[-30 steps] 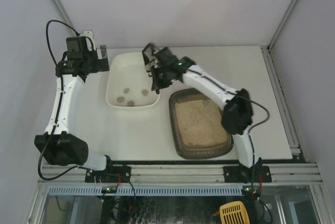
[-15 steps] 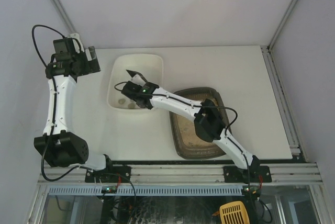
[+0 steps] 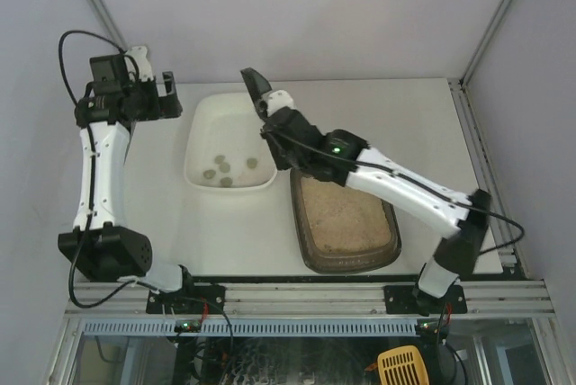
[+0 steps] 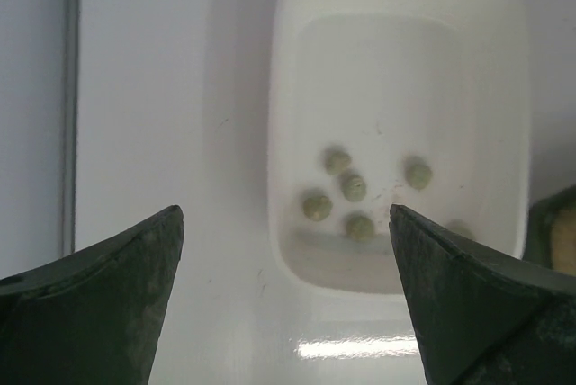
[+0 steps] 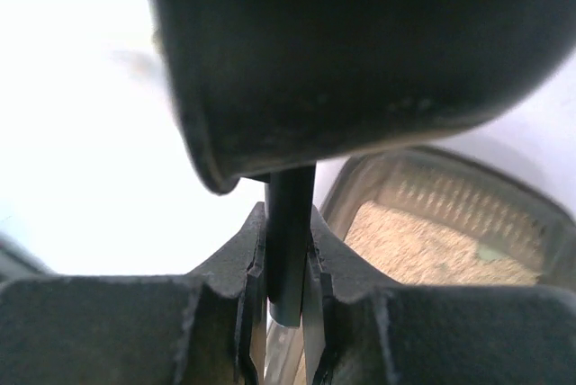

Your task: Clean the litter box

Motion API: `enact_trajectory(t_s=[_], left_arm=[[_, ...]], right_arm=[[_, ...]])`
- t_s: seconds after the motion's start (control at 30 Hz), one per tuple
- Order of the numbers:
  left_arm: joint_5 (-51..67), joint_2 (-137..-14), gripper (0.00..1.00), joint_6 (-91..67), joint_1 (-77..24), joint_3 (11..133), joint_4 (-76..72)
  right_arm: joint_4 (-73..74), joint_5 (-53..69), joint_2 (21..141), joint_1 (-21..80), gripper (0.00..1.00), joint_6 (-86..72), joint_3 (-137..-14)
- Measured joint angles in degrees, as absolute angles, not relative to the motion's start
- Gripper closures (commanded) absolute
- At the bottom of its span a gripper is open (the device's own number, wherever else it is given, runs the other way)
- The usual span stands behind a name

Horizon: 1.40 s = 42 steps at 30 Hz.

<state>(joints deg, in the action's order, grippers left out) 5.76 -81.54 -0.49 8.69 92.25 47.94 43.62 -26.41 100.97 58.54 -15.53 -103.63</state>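
- Your right gripper [image 5: 288, 223] is clamped on the thin handle of a dark scoop [image 3: 255, 86], held up near the white tub's [image 3: 194, 147] far right corner.
- Your left gripper [image 4: 286, 214] hangs with its jaws wide apart, off the tub's far left corner.
- The litter box [image 3: 300, 223] sits just beside the tub, to its right and nearer you.
- Greenish pellets [image 4: 353, 187] lie in the tub.

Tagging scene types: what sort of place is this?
Probably a lab robot cell, not a home: plain white walls, aluminium rail frame, litter box and white tub staged on a table.
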Motion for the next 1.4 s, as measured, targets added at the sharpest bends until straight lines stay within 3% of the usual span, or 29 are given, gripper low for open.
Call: enact_trajectory(t_s=[0.13, 0.27, 0.4, 0.7, 1.0, 1.4], left_arm=[[14.04, -93.27, 0.05, 2.92, 3.9, 110.15, 54.3], [25.74, -108.81, 0.03, 3.55, -2.39, 128.38, 56.25], [31.77, -122.17, 0.0, 2.39, -9.76, 139.04, 55.72], [42.46, -131.94, 0.0, -10.28, -25.08, 131.96, 37.45], [49.25, -135.68, 0.0, -25.17, -24.29, 122.15, 20.34], [50.87, -135.22, 0.0, -25.82, -26.63, 111.61, 17.69]], right_arm=[[43.9, -10.59, 88.27, 54.43, 1.0, -23.4, -93.91], [41.58, 12.19, 77.93, 43.38, 1.0, -36.53, -73.52], [42.22, 24.95, 73.52, 35.68, 1.0, -48.62, -56.03], [47.66, 32.6, 61.32, 34.48, 1.0, -62.76, -53.69], [47.68, 36.03, 67.94, 34.68, 1.0, -70.37, -53.63], [37.67, 41.63, 71.72, 31.51, 1.0, -75.37, -43.53]])
